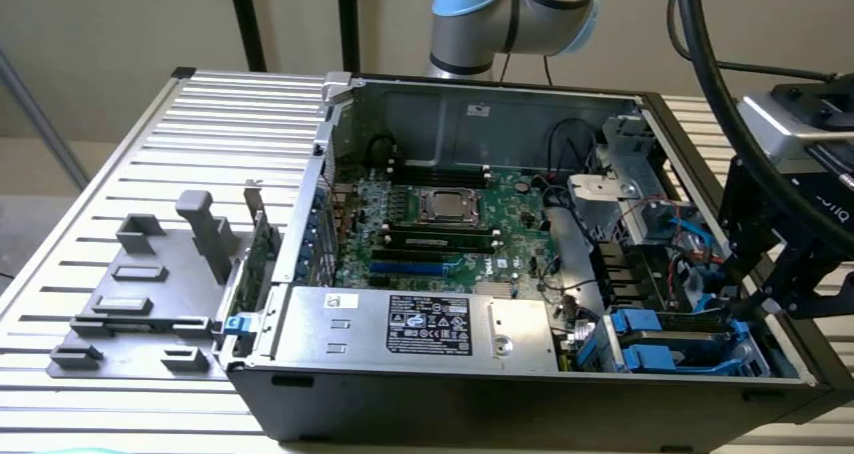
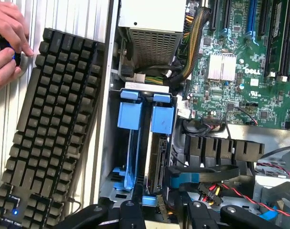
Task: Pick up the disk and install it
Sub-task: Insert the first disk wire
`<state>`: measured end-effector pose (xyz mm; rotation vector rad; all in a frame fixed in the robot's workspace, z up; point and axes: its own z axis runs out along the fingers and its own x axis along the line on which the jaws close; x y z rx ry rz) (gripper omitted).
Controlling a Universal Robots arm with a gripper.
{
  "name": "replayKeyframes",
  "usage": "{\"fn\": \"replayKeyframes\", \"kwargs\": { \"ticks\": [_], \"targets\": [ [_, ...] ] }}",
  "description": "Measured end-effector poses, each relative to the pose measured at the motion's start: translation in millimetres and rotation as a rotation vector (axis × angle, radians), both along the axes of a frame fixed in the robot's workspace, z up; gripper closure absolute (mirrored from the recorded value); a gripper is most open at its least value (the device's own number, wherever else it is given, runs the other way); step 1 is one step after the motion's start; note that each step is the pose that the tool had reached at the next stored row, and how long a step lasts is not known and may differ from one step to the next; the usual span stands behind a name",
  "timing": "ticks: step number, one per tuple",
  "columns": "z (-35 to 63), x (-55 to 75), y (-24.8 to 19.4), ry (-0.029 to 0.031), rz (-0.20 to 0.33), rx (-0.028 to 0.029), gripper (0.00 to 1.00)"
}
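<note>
The claw [image 1: 771, 296] is hovering half open, gripping nothing, over the drive bay [image 2: 110, 190] in the near corner of the computer case [image 1: 467, 406], at the exterior view's right. The disk [image 2: 158, 162] is standing on edge inside that bay, beside blue carriers [image 2: 130, 114], close to the claw.

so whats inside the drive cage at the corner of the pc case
Two blue carriers stand side by side in the drive cage. One holds the disk on edge; the other looks empty between its rails. The disk's faces and the cage floor are hidden.
</note>
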<state>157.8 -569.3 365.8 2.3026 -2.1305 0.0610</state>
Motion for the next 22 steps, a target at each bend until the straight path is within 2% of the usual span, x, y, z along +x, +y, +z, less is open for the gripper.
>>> {"fn": "replayKeyframes", "kwargs": {
  "ticks": [6,10,12,16,18,20,22],
  "targets": [
    [-1.8,0.0,-0.2,0.0000,0.000,0.0012,0.60],
    [-4.5,0.0,-0.4,0.0002,0.000,0.0053,0.60],
    [-5.7,0.0,-1.2,0.0002,0.000,0.0123,0.60],
    [-8.7,0.8,-8.2,0.0002,0.000,0.0407,0.60],
    [-10.0,1.2,-11.3,0.0002,0.000,0.0570,0.60],
    [-10.8,1.4,-12.6,0.0002,0.000,0.0809,0.60],
    [-11.8,1.5,-14.0,0.0003,0.000,0.1007,0.60]
  ]
}}
